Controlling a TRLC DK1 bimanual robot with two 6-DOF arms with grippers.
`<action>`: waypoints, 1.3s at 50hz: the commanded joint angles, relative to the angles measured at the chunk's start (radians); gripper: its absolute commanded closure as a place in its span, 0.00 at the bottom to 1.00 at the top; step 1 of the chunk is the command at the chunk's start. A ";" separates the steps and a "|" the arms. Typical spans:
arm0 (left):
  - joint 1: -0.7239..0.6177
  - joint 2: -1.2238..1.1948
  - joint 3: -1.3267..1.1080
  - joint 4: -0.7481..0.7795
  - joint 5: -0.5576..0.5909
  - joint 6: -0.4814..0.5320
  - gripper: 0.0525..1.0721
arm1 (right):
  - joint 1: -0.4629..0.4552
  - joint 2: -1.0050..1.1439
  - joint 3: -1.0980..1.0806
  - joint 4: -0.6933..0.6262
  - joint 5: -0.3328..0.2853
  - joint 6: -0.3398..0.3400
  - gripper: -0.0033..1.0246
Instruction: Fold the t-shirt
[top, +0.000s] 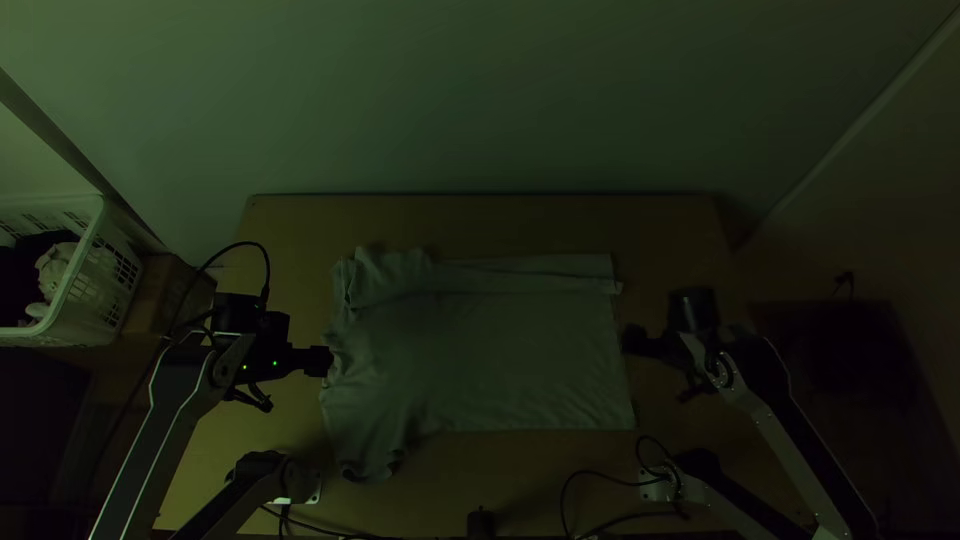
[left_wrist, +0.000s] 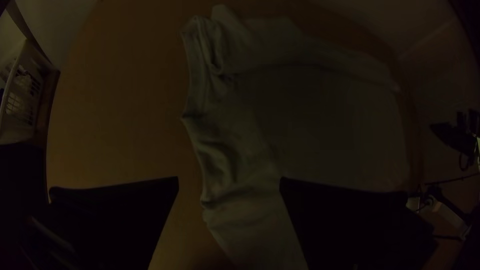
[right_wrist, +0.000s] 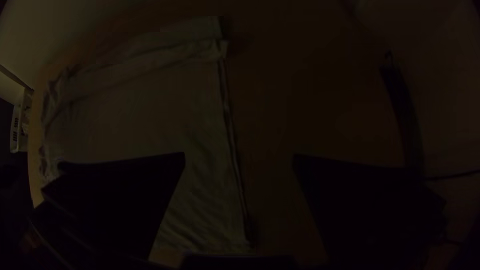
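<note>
Where the desk (top: 480, 222) stretches out between the arms, the shirt (top: 520, 350) lies across its middle, the far side folded over in a long strip. Its right part is fairly flat, its left end rumpled, and the near left corner juts toward the desk's near edge. Left of the desk stands a white basket (top: 118, 290) with dark and pale cloth in it. The left claw (top: 326, 361) is spread wide at the shirt's left edge; the right claw (top: 630, 340), also spread, is at the right edge.

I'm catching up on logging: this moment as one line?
t-shirt: spread, far side folded over; left gripper: open, at collar end; right gripper: open, at hem end
</note>
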 joint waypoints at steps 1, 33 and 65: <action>-0.009 0.003 0.028 -0.087 0.011 -0.038 0.05 | 0.031 -0.005 -0.033 -0.086 -0.009 0.030 0.04; -0.159 0.037 -0.174 -0.293 0.044 -0.472 0.05 | 0.084 0.181 -0.024 -0.299 -0.092 0.033 0.04; -0.264 0.304 -0.223 -0.094 0.004 -0.415 0.17 | 0.086 0.224 -0.050 -0.276 -0.186 0.007 0.13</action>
